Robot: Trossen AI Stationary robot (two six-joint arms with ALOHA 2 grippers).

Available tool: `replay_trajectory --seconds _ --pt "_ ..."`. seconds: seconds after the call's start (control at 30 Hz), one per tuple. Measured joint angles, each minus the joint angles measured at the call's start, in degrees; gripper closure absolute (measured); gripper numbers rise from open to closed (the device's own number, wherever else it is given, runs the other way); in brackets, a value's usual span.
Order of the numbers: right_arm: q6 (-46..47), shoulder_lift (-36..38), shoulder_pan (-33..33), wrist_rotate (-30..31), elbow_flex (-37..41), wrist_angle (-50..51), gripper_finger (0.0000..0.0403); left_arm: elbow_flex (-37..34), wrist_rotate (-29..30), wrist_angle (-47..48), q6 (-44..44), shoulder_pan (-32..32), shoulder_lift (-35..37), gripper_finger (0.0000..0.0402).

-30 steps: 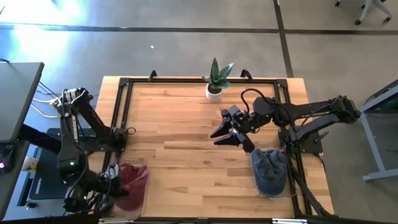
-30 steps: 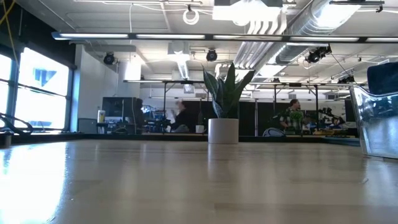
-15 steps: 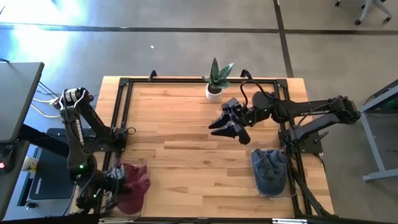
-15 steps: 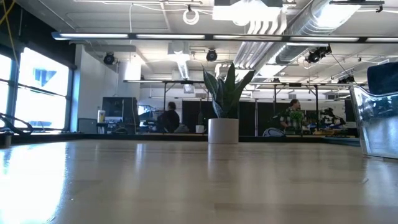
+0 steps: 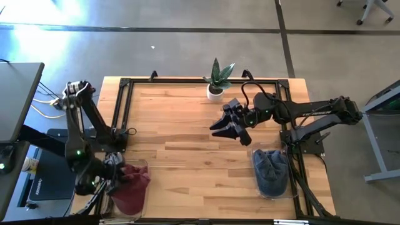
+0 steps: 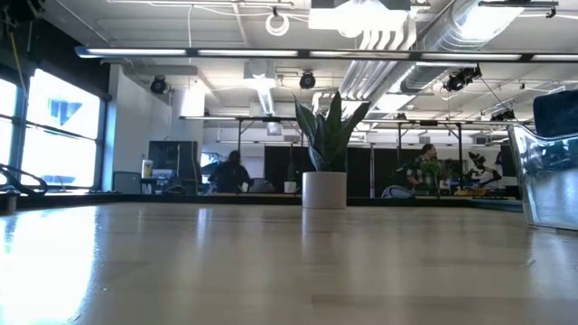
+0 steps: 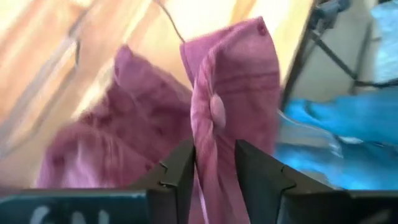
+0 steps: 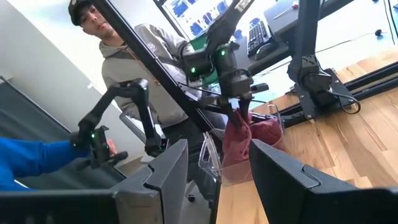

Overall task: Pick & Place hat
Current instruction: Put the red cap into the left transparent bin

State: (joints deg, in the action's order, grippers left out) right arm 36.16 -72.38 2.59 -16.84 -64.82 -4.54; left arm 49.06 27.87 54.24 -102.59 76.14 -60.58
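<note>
A maroon hat (image 5: 130, 190) hangs into a clear bin (image 5: 142, 167) at the table's near left corner. My left gripper (image 5: 115, 174) stands over that bin, partly open around a fold of the hat. The right wrist view shows the hat (image 8: 239, 140) drooping below it into the bin. My right gripper (image 5: 222, 131) hovers open above the middle of the table with nothing between its fingers. A blue hat (image 5: 270, 169) lies in a second clear bin at the near right. My left gripper (image 7: 216, 168) has an upright fold of the hat's crown (image 7: 214, 146) between its two fingers, just below the top button (image 7: 217, 109). The cloth fills the gap between them. The fingers slant down from above. The rest of the hat hangs slack into the bin.
A potted plant (image 5: 217, 81) stands at the table's far edge. A black frame (image 5: 187, 81) runs round the tabletop. The right bin's wall (image 6: 542, 181) rises at the near right. A person (image 8: 137, 43) sits beyond the table's left side.
My left gripper has gone down over the near-left bin with the maroon hat, and the hat's lower part now lies spread out in the bin.
</note>
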Motion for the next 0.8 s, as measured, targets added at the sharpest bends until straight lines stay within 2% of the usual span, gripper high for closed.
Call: replay_trajectory --seconds 0.13,0.23,0.33,0.4,0.47,0.53,0.63,0.8 --pt "-1.42 0.0 0.0 -0.35 0.0 0.27 0.0236 0.0 -2.58 -0.27 -6.61 -0.01 5.24 0.0286" --pt "-3.03 0.0 -0.01 -0.93 0.0 0.77 0.0236 0.0 1.82 -3.66 -11.36 -0.02 6.78 0.0295" --pt "-3.92 0.0 -0.43 -3.4 0.0 1.05 0.0236 0.02 7.38 -10.32 -10.53 -1.43 5.66 0.0318" --pt "-4.05 0.0 -0.9 -4.88 -0.02 1.71 0.0236 0.07 7.43 -15.16 -8.37 -4.43 3.5 0.034" --pt "-4.55 0.0 -1.61 -6.78 -0.02 2.29 0.0236 0.07 5.92 -19.1 -7.08 -8.22 0.69 0.0364" --pt "-5.17 0.0 -2.46 -9.06 -0.02 2.51 0.0236 0.14 1.05 -21.72 -6.96 -11.86 -2.05 0.0388" --pt "-6.64 0.0 -4.01 -12.79 -0.02 2.93 0.0236 2.67 -5.45 -18.55 -7.32 -16.06 -6.01 0.0396" --pt "-8.17 0.0 -7.14 -19.58 -0.02 4.19 0.0236 10.23 -6.83 -12.86 -6.56 -22.46 -10.42 0.0399"
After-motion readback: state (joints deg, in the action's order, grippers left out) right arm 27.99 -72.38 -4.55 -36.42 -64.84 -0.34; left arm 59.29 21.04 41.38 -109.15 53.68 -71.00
